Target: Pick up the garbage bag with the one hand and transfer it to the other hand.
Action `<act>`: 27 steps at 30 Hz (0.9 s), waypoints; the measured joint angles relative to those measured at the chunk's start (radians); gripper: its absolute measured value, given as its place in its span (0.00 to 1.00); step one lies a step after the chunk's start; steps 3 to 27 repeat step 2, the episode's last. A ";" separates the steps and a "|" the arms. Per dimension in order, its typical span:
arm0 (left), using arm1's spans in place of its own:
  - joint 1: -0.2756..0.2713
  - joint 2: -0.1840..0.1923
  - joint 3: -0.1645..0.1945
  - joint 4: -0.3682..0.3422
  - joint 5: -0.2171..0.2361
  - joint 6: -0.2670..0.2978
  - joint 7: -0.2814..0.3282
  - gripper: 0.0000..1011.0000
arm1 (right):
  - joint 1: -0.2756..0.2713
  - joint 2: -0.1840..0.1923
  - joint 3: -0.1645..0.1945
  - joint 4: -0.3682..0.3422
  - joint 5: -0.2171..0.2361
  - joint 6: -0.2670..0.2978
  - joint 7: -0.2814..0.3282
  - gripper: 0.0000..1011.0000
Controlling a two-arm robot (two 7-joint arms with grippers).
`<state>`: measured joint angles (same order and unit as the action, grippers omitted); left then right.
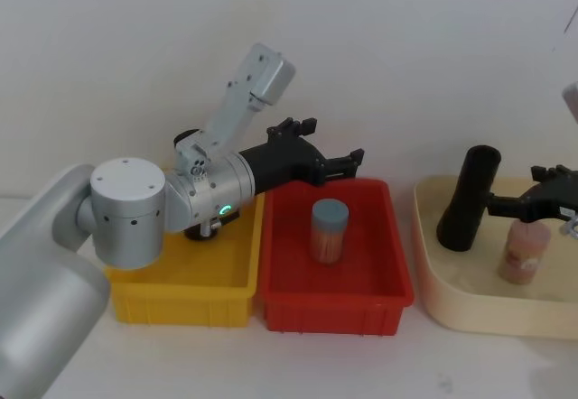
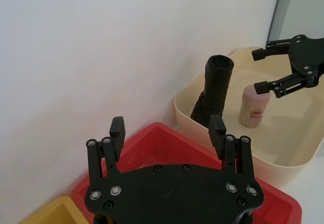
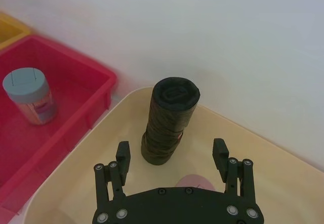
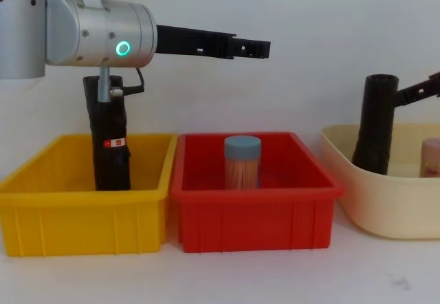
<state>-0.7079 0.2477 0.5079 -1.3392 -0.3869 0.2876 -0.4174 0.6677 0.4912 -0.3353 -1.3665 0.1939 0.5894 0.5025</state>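
The garbage bag [image 1: 470,199] [image 3: 169,120] [image 4: 377,125] [image 2: 216,87] is a tall black wrinkled roll. It stands leaning in the left part of a cream tray [image 1: 479,313]. My right gripper [image 1: 517,189] [image 3: 171,153] [image 2: 262,71] is open just to the right of the bag, its fingers level with the bag's upper part and holding nothing. My left gripper [image 1: 334,160] [image 2: 167,130] [image 4: 251,46], on the arm with the green ring, is open and empty. It reaches out high over the back of the red bin [image 1: 334,304], pointing toward the bag.
A jar with a grey-blue lid [image 1: 329,229] stands in the red bin. A pink jar [image 1: 524,250] stands in the cream tray under my right gripper. Another black roll with a red-and-white sticker [image 4: 110,146] stands in the yellow bin [image 4: 82,214].
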 joint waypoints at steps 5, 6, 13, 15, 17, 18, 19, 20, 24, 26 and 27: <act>0.000 0.000 0.000 0.000 0.000 0.000 0.000 0.99 | -0.002 0.001 0.001 -0.003 0.001 0.002 0.000 0.99; 0.000 0.000 0.000 0.000 0.000 0.000 0.000 0.99 | -0.002 0.001 0.001 -0.003 0.001 0.002 0.000 0.99; 0.000 0.000 0.000 0.000 0.000 0.000 0.000 0.99 | -0.002 0.001 0.001 -0.003 0.001 0.002 0.000 0.99; 0.000 0.000 0.000 0.000 0.000 0.000 0.000 0.99 | -0.002 0.001 0.001 -0.003 0.001 0.002 0.000 0.99; 0.000 0.000 0.000 0.000 0.000 0.000 0.000 0.99 | -0.002 0.001 0.001 -0.003 0.001 0.002 0.000 0.99; 0.000 0.000 0.000 0.000 0.000 0.000 0.000 0.99 | -0.002 0.001 0.001 -0.003 0.001 0.002 0.000 0.99; 0.000 0.000 0.000 0.000 0.000 0.000 0.000 0.99 | -0.002 0.001 0.001 -0.003 0.001 0.002 0.000 0.99; 0.000 0.000 0.000 0.000 0.000 0.000 0.000 0.99 | -0.002 0.001 0.001 -0.003 0.001 0.002 0.000 0.99; 0.000 0.000 0.000 0.000 0.000 0.000 0.000 0.99 | -0.002 0.001 0.001 -0.003 0.001 0.002 0.000 0.99; 0.000 0.000 0.000 0.000 0.000 0.000 0.000 0.99 | -0.002 0.001 0.001 -0.003 0.001 0.002 0.000 0.99; 0.000 0.000 0.000 0.000 0.000 0.000 0.000 0.99 | -0.002 0.001 0.001 -0.003 0.001 0.002 0.000 0.99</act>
